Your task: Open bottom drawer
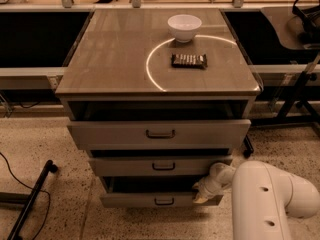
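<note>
The grey cabinet has three drawers, all pulled out a little. The bottom drawer (150,200) is the lowest and narrowest, with a small dark bar handle (163,201) at its centre, and a dark gap shows above its front. My gripper (204,190) is at the right end of the bottom drawer's front, at its top edge, on the end of my white arm (270,196) that comes in from the lower right. The middle drawer (160,165) and top drawer (159,133) sit above it.
A white bowl (184,27) and a dark flat bar-like object (189,60) lie on the cabinet top (110,59). A black stand leg (31,199) with a cable lies on the speckled floor at left. Dark table legs (295,94) stand at right.
</note>
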Tool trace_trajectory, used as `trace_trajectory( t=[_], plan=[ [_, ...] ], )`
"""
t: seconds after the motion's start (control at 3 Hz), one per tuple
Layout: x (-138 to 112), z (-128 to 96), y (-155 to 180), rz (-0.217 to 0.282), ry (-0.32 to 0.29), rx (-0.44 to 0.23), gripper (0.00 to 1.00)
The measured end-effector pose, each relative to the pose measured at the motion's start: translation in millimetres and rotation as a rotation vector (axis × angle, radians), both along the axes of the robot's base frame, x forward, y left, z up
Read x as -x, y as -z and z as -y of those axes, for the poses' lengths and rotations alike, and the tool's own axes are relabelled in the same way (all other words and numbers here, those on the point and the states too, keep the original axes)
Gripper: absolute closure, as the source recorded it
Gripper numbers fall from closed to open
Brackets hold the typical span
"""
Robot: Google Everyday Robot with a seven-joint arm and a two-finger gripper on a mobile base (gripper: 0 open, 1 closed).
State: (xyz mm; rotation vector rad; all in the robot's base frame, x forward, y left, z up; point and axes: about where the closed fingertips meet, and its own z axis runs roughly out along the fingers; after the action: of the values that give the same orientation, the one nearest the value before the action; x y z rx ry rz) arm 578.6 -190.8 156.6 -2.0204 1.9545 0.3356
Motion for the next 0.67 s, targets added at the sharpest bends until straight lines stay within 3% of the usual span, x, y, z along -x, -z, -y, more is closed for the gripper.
trace_trajectory(
  t=[0.67],
  plan=[
    [-0.4, -2.6, 3.7, -0.019, -0.020, 0.005, 1.00]
  ],
)
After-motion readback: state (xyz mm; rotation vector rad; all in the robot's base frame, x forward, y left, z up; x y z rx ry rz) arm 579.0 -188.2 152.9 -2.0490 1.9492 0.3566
